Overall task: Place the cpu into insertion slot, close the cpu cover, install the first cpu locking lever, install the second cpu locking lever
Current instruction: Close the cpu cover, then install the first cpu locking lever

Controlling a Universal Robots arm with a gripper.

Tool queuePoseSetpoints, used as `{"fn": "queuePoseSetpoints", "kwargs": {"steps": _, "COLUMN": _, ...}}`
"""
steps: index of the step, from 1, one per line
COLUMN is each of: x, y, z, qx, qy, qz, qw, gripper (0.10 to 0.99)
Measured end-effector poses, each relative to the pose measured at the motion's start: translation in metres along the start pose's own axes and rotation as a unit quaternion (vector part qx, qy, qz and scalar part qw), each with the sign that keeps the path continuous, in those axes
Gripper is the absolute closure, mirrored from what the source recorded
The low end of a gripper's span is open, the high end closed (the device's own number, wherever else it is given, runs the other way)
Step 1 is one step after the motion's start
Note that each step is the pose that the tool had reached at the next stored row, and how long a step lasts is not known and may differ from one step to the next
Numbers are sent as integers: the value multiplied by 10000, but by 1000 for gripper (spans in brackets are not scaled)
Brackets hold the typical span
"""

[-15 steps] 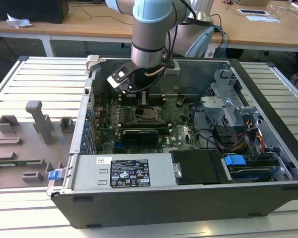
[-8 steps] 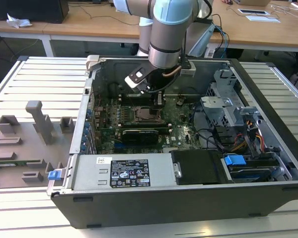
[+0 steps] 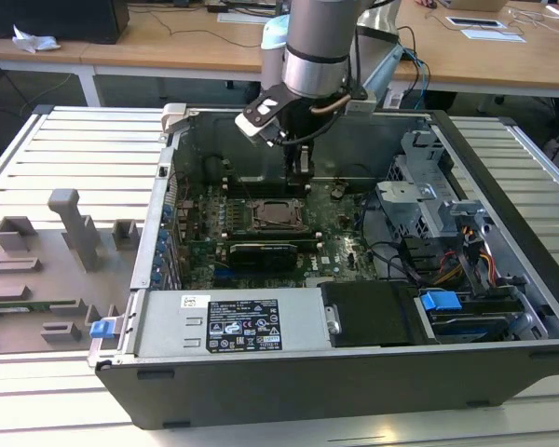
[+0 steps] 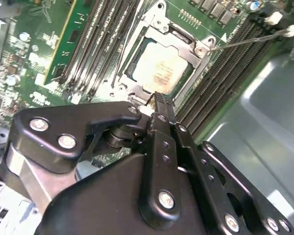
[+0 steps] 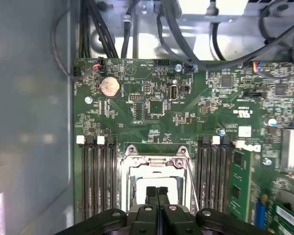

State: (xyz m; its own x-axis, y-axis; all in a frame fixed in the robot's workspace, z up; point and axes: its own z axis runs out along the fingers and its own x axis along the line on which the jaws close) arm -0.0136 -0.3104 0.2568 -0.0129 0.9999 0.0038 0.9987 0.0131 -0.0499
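The cpu (image 4: 159,68) lies flat in the insertion slot (image 3: 275,214) on the green motherboard, its pale metal top showing through the cpu cover (image 4: 200,58), which lies down around it. A thin wire locking lever (image 4: 250,40) sticks out from the socket's corner over the memory slots. My gripper (image 3: 299,172) hangs just above the socket's far edge, shut with nothing between the fingers. In both wrist views the two black fingertips (image 5: 157,191) press together over the cover (image 5: 154,161).
The open computer case (image 3: 503,186) walls in the board. Black memory slots (image 5: 95,181) flank the socket on both sides. A power supply (image 3: 228,321), drive cage (image 3: 429,200) and cables (image 3: 401,256) stand nearby. Grey fixtures (image 3: 70,223) sit at the exterior view's left.
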Motion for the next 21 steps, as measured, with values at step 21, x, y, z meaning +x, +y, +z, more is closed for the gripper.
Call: {"fn": "queuePoseSetpoints", "kwargs": {"steps": 21, "x": 1, "y": -19, "z": -228, "qx": -4, "qy": -1, "qz": -16, "qw": 10000, "gripper": 980}}
